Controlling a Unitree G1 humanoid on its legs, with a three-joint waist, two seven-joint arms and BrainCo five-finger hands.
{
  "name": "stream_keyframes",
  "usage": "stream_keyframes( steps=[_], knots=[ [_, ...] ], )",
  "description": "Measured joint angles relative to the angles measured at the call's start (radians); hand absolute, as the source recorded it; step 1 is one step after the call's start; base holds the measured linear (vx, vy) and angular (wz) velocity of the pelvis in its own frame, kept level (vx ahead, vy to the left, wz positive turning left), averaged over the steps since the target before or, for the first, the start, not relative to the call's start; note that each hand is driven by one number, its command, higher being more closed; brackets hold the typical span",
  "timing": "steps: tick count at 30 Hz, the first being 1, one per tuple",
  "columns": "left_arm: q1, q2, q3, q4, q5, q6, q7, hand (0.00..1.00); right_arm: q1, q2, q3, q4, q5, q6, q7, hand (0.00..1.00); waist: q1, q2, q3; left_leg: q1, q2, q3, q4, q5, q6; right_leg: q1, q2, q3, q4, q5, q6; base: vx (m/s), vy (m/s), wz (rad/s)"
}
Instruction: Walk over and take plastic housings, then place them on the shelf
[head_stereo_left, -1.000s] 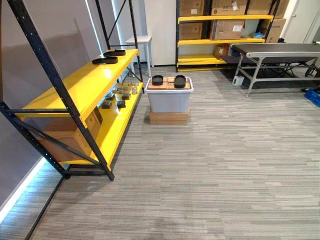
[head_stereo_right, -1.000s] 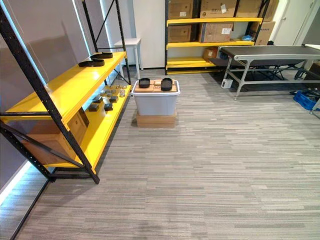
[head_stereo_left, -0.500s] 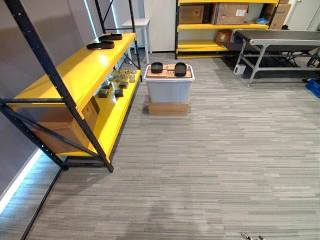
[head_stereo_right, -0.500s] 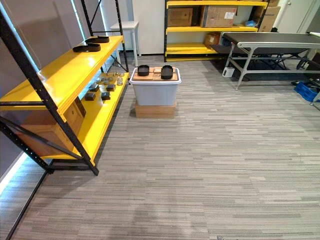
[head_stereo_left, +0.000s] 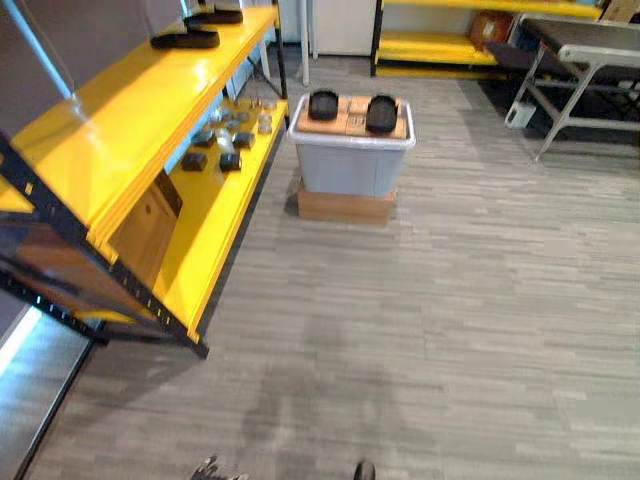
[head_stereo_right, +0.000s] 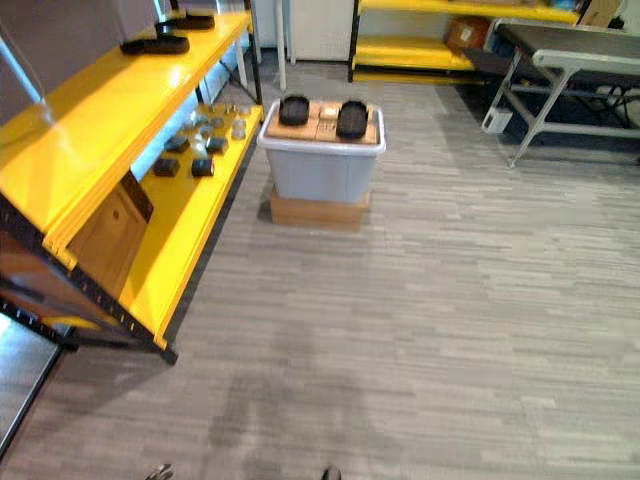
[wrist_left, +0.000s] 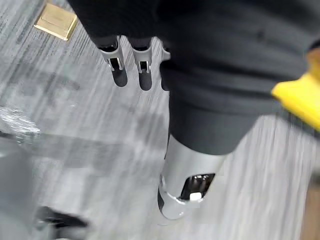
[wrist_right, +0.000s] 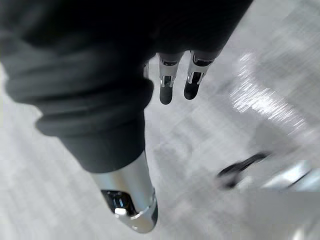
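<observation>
1. My left robot hand (wrist_left: 116, 62) is held low in front of me with its fingers straight and loose. It holds nothing.
2. My right robot hand (wrist_right: 167, 82) is the same: fingers straight, nothing in it.
3. The two black plastic housings (head_stereo_left: 323, 104) sit on top of the grey bin (head_stereo_left: 352, 168), side by side on a flat brown card (head_stereo_left: 352, 112). They do not touch each other.
4. The bin stands on a brown box (head_stereo_left: 345, 206) on the floor, well ahead of me. I think I am on the walk-up step, with nothing picked yet.
5. The yellow shelf (head_stereo_left: 110, 120) runs along the left of the bin. Two more black parts (head_stereo_left: 185, 39) lie on its top board, past the bin.
6. The housings look like small hollow trays with a rim. I guess they are light and stiff, not soft.
7. Their plastic looks smooth, so they may slip. I would pinch a side rim between thumb and fingers, one housing in each robot hand.
8. They sit loose on the card, so a bump could knock them off the bin. I would come down from above, gently.
</observation>
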Motion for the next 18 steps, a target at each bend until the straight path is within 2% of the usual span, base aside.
stream_keyframes(
  steps=[1, 2, 3, 4, 5, 6, 7, 8, 9, 10, 11, 12, 13, 14, 15, 16, 17, 18],
  knots=[
    [0.011, -0.002, 0.000, 0.000, 0.005, 0.003, 0.000, 0.00, -0.009, -0.003, 0.006, -0.013, 0.000, 0.000, 0.000, 0.00, 0.013, 0.001, -0.003, -0.053, -0.002, 0.026, -0.028, -0.010, 0.009, 0.022, -0.004, 0.023, -0.019, -0.009, 0.005, 0.60, -0.070, -0.87],
    [0.038, -0.003, 0.000, 0.000, 0.005, 0.008, -0.001, 0.00, -0.043, -0.008, 0.013, -0.017, -0.003, 0.000, 0.000, 0.00, 0.043, 0.000, -0.003, -0.135, -0.016, 0.059, -0.148, -0.025, 0.032, 0.051, -0.019, 0.066, -0.044, -0.026, 0.020, 0.59, 0.055, -1.08],
    [0.060, -0.005, -0.001, 0.001, 0.005, 0.015, -0.001, 0.00, -0.082, -0.012, 0.015, -0.016, -0.005, 0.002, 0.000, 0.00, 0.070, -0.009, 0.001, -0.194, -0.051, 0.063, -0.342, -0.027, 0.042, 0.078, -0.048, 0.105, -0.056, -0.050, 0.038, 0.71, 0.081, -1.11],
    [0.072, -0.010, 0.000, 0.001, 0.004, 0.016, 0.000, 0.00, -0.096, -0.014, 0.023, -0.021, -0.008, 0.003, 0.000, 0.00, 0.080, -0.015, 0.004, -0.208, -0.068, 0.064, -0.459, -0.018, 0.047, 0.095, -0.063, 0.118, -0.060, -0.065, 0.052, 0.74, 0.147, -0.97],
    [0.099, -0.028, 0.000, -0.006, 0.004, 0.016, 0.000, 0.00, -0.102, -0.019, 0.052, -0.041, -0.029, 0.002, -0.002, 0.00, 0.101, -0.013, -0.001, -0.234, -0.084, 0.066, -0.696, 0.013, 0.054, 0.137, -0.088, 0.142, -0.081, -0.092, 0.078, 0.52, 0.138, -0.62],
    [0.114, -0.042, -0.001, -0.016, 0.004, 0.016, 0.001, 0.00, -0.101, -0.020, 0.055, -0.052, -0.041, 0.001, -0.004, 0.00, 0.107, -0.004, -0.008, -0.245, -0.086, 0.059, -0.789, 0.027, 0.048, 0.157, -0.092, 0.150, -0.091, -0.109, 0.090, 0.84, 0.293, -0.70],
    [0.134, -0.059, -0.001, -0.017, 0.004, 0.016, 0.001, 0.00, -0.094, -0.015, 0.073, -0.052, -0.046, -0.001, -0.016, 0.00, 0.131, -0.036, -0.038, -0.256, -0.124, 0.052, -0.780, 0.168, 0.059, 0.196, -0.145, 0.166, -0.099, -0.141, 0.123, 0.58, 0.225, -0.40],
    [0.145, -0.066, -0.003, -0.017, 0.003, 0.016, 0.001, 0.00, -0.084, -0.008, 0.081, -0.048, -0.049, -0.002, -0.017, 0.00, 0.130, -0.044, -0.062, -0.256, -0.153, 0.031, -0.774, 0.187, 0.087, 0.199, -0.162, 0.168, -0.087, -0.140, 0.122, 0.96, 0.361, -0.23],
    [0.133, -0.091, -0.002, -0.017, 0.002, 0.014, 0.001, 0.00, -0.088, 0.004, 0.089, -0.037, -0.073, -0.002, -0.014, 0.00, 0.123, -0.061, -0.069, -0.234, -0.194, -0.019, -0.728, 0.199, 0.176, 0.169, -0.200, 0.165, 0.068, -0.120, 0.154, 0.68, 0.250, 0.03],
    [0.132, -0.093, -0.002, -0.015, 0.001, 0.014, 0.001, 0.00, -0.091, 0.010, 0.088, -0.020, -0.077, -0.001, -0.013, 0.00, 0.123, -0.064, -0.070, -0.211, -0.198, -0.011, -0.710, 0.208, 0.204, 0.159, -0.210, 0.171, 0.152, -0.104, 0.176, 1.01, 0.380, 0.01],
    [0.134, -0.087, -0.004, -0.016, -0.011, 0.014, 0.005, 0.00, -0.083, 0.024, 0.087, -0.006, -0.081, -0.001, -0.015, 0.00, 0.121, -0.078, -0.069, -0.145, -0.212, -0.012, -0.697, 0.160, 0.224, 0.117, -0.226, 0.180, 0.321, -0.041, 0.206, 0.81, 0.324, 0.04],
    [0.131, -0.069, -0.027, -0.016, -0.040, 0.015, 0.012, 0.00, -0.064, 0.041, 0.090, 0.008, -0.081, -0.002, -0.018, 0.00, 0.107, -0.071, -0.067, -0.022, -0.218, -0.027, -0.738, 0.096, 0.243, 0.014, -0.252, 0.180, 0.645, 0.163, 0.265, 0.93, 0.324, 0.26],
    [0.121, -0.059, -0.056, -0.017, -0.052, 0.014, 0.018, 0.00, -0.062, 0.045, 0.096, 0.030, -0.081, -0.002, -0.017, 0.00, 0.091, -0.081, -0.065, 0.055, -0.235, -0.041, -0.779, 0.086, 0.253, -0.057, -0.296, 0.150, 0.833, 0.167, 0.265, 0.75, 0.221, 0.42],
    [0.113, -0.054, -0.076, -0.019, -0.060, 0.014, 0.020, 0.00, -0.060, 0.045, 0.112, 0.032, -0.082, -0.001, -0.018, 0.00, 0.086, -0.083, -0.063, 0.111, -0.244, -0.051, -0.812, 0.085, 0.254, -0.095, -0.333, 0.107, 0.924, 0.150, 0.249, 0.72, 0.134, 0.64],
    [0.093, -0.053, -0.104, -0.037, -0.076, 0.010, 0.021, 0.00, -0.036, 0.044, 0.148, 0.032, -0.092, -0.002, -0.017, 0.00, 0.064, -0.068, -0.058, 0.237, -0.242, -0.084, -0.906, 0.085, 0.254, -0.171, -0.385, -0.009, 1.003, 0.072, 0.189, 0.69, 0.075, 0.53],
    [0.082, -0.053, -0.110, -0.040, -0.077, 0.007, 0.021, 0.00, -0.033, 0.045, 0.157, 0.032, -0.097, -0.002, -0.016, 0.00, 0.059, -0.064, -0.057, 0.275, -0.236, -0.095, -0.938, 0.084, 0.255, -0.204, -0.385, -0.039, 0.990, 0.040, 0.178, 0.79, 0.023, 0.62],
    [0.051, -0.043, -0.123, -0.039, -0.077, 0.005, 0.020, 0.00, -0.033, 0.045, 0.168, 0.038, -0.112, -0.002, -0.017, 0.00, 0.050, -0.054, -0.050, 0.343, -0.215, -0.117, -0.990, 0.080, 0.262, -0.259, -0.356, -0.087, 0.885, -0.026, 0.175, 0.63, -0.040, 0.43],
    [0.037, -0.041, -0.129, -0.038, -0.077, 0.004, 0.022, 0.00, -0.033, 0.045, 0.168, 0.040, -0.112, -0.002, -0.017, 0.00, 0.045, -0.054, -0.047, 0.369, -0.207, -0.127, -1.007, 0.076, 0.267, -0.287, -0.335, -0.098, 0.805, -0.045, 0.179, 0.61, -0.128, 0.54]
  ],
)
